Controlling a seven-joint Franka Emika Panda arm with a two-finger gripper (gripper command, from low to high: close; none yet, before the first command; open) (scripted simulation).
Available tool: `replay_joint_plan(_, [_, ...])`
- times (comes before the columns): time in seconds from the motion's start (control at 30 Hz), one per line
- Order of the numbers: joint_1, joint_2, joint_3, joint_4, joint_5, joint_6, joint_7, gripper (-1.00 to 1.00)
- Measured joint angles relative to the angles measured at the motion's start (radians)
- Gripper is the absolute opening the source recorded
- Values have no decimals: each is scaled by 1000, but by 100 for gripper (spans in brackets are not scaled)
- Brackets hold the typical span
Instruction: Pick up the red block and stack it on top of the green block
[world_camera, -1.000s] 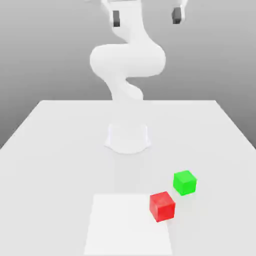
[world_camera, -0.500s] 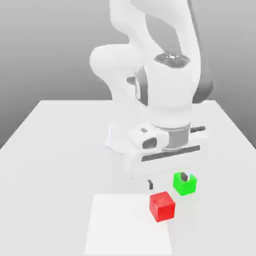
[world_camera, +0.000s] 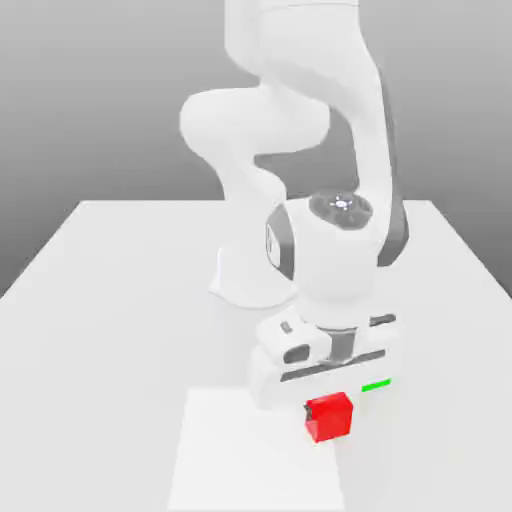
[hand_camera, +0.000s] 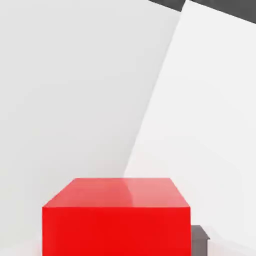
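The gripper (world_camera: 325, 405) is positioned low over the table (world_camera: 110, 300), directly above and around the red block (world_camera: 329, 417). Whether its grip is closed on the cube cannot be told; one dark fingertip (hand_camera: 200, 240) is seen just beside it. The block rests on the table at the pale square patch's (world_camera: 240, 450) edge. The green block (world_camera: 377, 384) is noted just behind, mostly hidden by the hand. Lifting and stacking are judged outstanding. Half a second earlier, the hand was higher and both cubes were exposed.
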Motion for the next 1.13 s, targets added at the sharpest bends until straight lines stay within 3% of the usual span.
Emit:
replay_joint_plan(0.13, [8, -130, 12, -24, 30, -108, -23, -100])
replay_joint_plan(0.4, [128, -285, 64, -110, 173, -177, -164, -100])
replay_joint_plan(0.73, [228, -461, 146, -227, 159, -233, -213, -100])
replay_joint_plan(1.03, [187, -219, 181, -234, 54, 13, -150, -100])
replay_joint_plan(1.07, [184, -190, 178, -233, 39, 42, -140, 100])
replay_joint_plan(1.13, [184, -190, 178, -233, 39, 42, -140, 100])
